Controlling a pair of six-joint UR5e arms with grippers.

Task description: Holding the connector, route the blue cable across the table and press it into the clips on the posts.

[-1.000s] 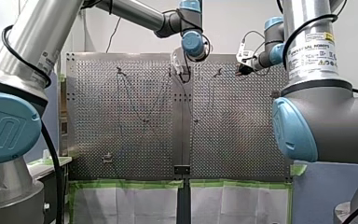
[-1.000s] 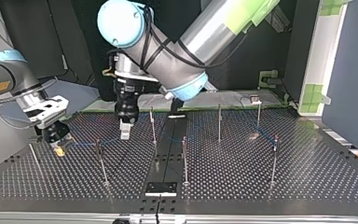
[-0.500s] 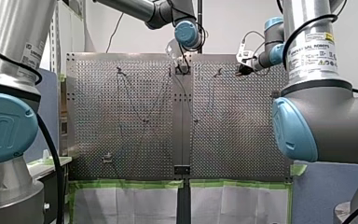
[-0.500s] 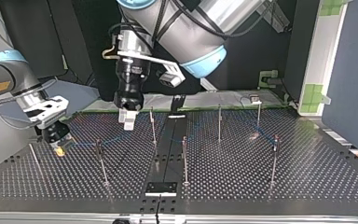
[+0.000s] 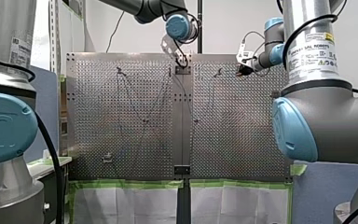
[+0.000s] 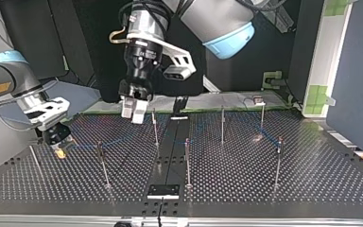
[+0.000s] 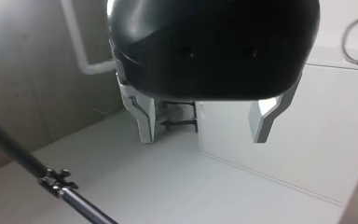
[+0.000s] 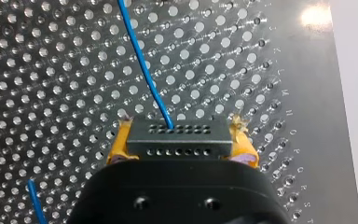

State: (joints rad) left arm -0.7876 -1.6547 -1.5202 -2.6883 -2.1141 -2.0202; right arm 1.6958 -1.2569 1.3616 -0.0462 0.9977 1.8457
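The right gripper point(image 6: 59, 150) is clamped on the connector point(image 8: 177, 138), with its yellow pads point(image 8: 117, 147) pressed against the block's two short ends. The connector is a black rectangular block with two rows of small holes on its face. Its rear is hidden under the gripper's black body.

The cable point(image 8: 144, 70) is thin and bright blue. It leaves a hole in the row of holes farther from the gripper and runs ahead of the gripper over the perforated table point(image 8: 51, 56). A second stretch shows beside the gripper body and is cut off.

In the top view the connector sits low over the table at the view's left. From there the cable leads toward the posts point(image 6: 187, 161) and grows faint among them. Whether it sits in any clip cannot be told.

The left gripper point(image 7: 203, 137) is spread wide and empty, raised above the table. A dark post point(image 7: 9, 144) with a small clip point(image 7: 56, 179) passes beside it.

A label point(image 5: 310, 51) on the right arm reads "UNIVERSAL ROBOTS"; its finer print is illegible. Stamped letters run along the table's edge, among them M, N, O and P.
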